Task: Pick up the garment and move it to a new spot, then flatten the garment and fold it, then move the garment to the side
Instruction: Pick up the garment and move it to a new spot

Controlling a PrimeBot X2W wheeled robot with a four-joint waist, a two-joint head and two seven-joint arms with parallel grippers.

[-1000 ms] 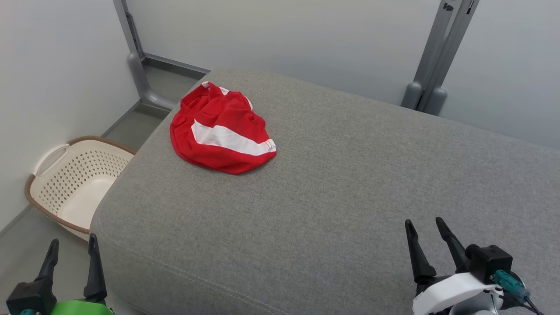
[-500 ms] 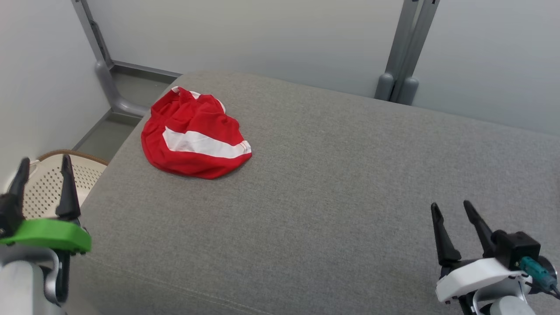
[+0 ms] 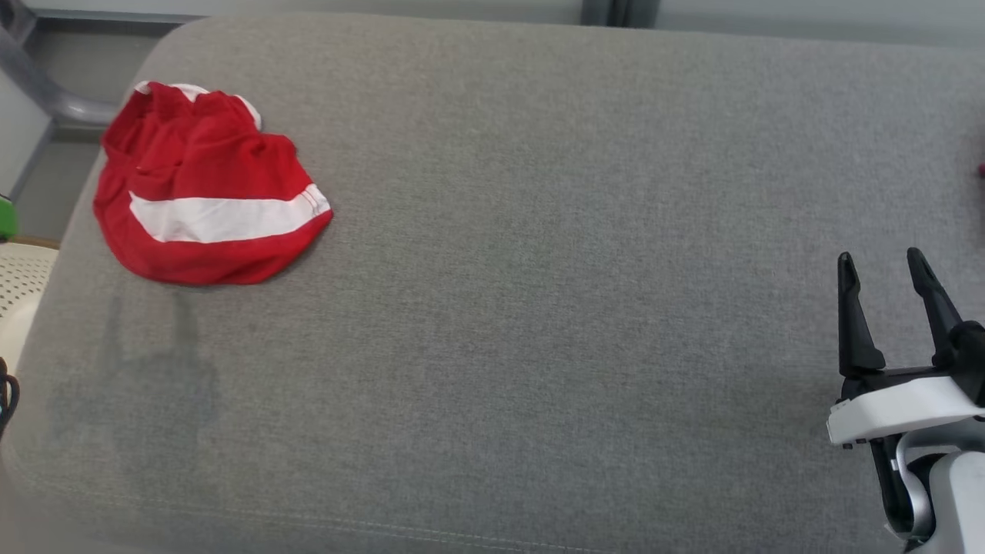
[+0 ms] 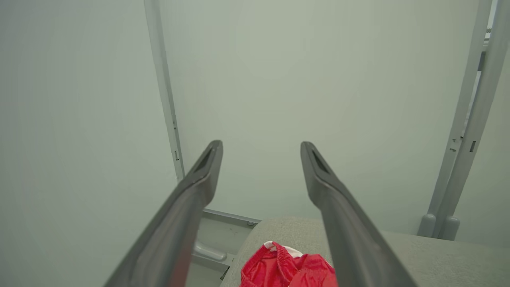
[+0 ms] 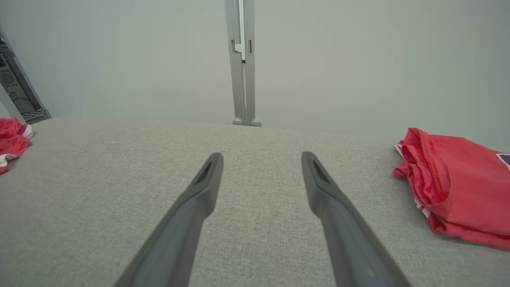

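two red fabric garments: crumpled white-striped garment (image 3: 208,200) left of the right gripper (image 3: 881,255) jaws, folded garment (image 5: 458,187) right of them.

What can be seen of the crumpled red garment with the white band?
The garment is red, of thin-looking fabric, with a broad white band running across it and a bit of white trim at its far edge. It lies unfolded in a rounded, crumpled heap, most wrinkled in its far half, near the far left corner of the grey cushion. It rests on the cushion, and nothing else touches it.
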